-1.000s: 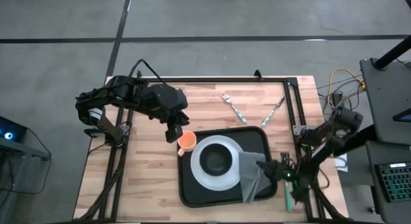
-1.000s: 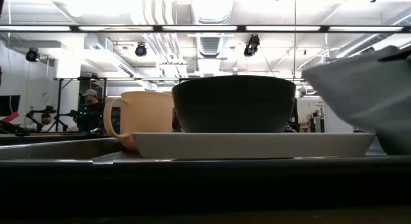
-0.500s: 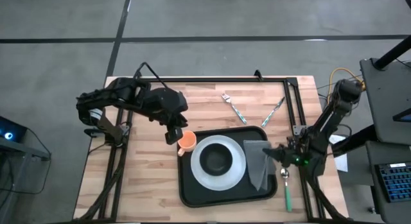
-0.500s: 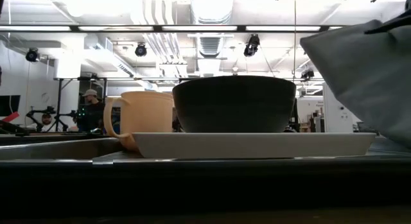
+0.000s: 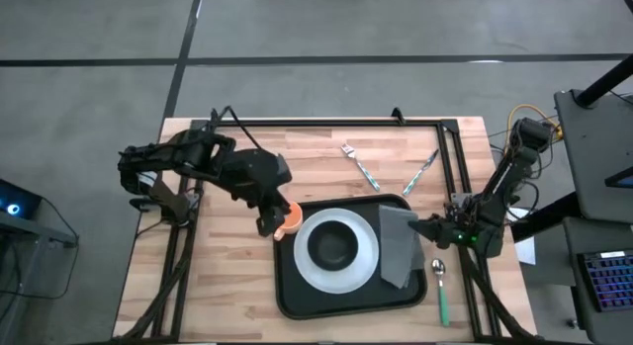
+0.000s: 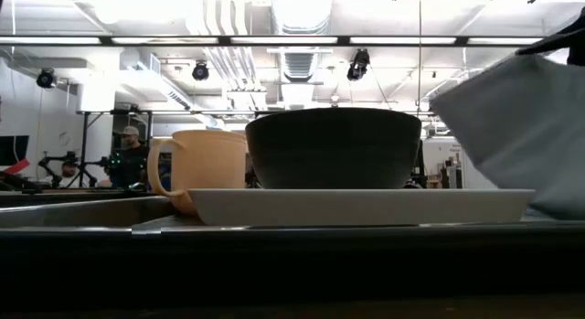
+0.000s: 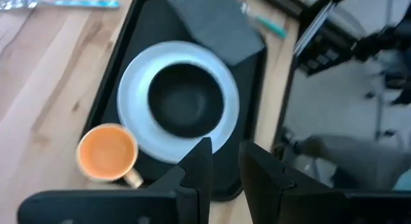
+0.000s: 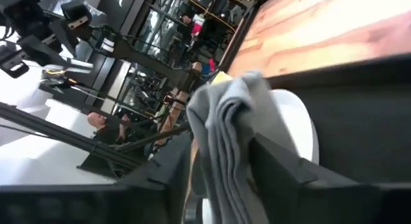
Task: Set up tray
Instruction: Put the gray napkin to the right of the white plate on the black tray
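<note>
The black tray (image 5: 297, 296) lies at the table's middle near side. It carries a white plate (image 5: 307, 266) with a black bowl (image 5: 334, 246), and an orange mug (image 5: 288, 218) sits at its far left corner. A grey folded cloth (image 5: 398, 246) hangs over the tray's right side, its right edge raised and bunched between the fingers of my right gripper (image 5: 423, 229), which stand apart. My left gripper (image 5: 267, 224) hovers just left of the mug (image 7: 109, 153), slightly open, with nothing between its fingers. My right gripper has the cloth's bunched right edge (image 8: 225, 140) between its two fingers, several layers in loose folds. The fingers come about level from the table's right. I cannot tell whether they still touch the folds. The rest of the cloth (image 6: 530, 136) hangs over the tray.
A green-handled spoon (image 5: 441, 291) lies on the wood just right of the tray. A fork (image 5: 361, 165) and a knife (image 5: 420, 172) lie beyond the tray's far edge. Black frame rails run along the table's left, far and right sides.
My right gripper has carried the cloth toward the table's far edge and risen a little. The cloth, hanging crumpled before, now hangs spread over the tray's right side. My left gripper has shifted a little toward the near edge, beside the mug.
</note>
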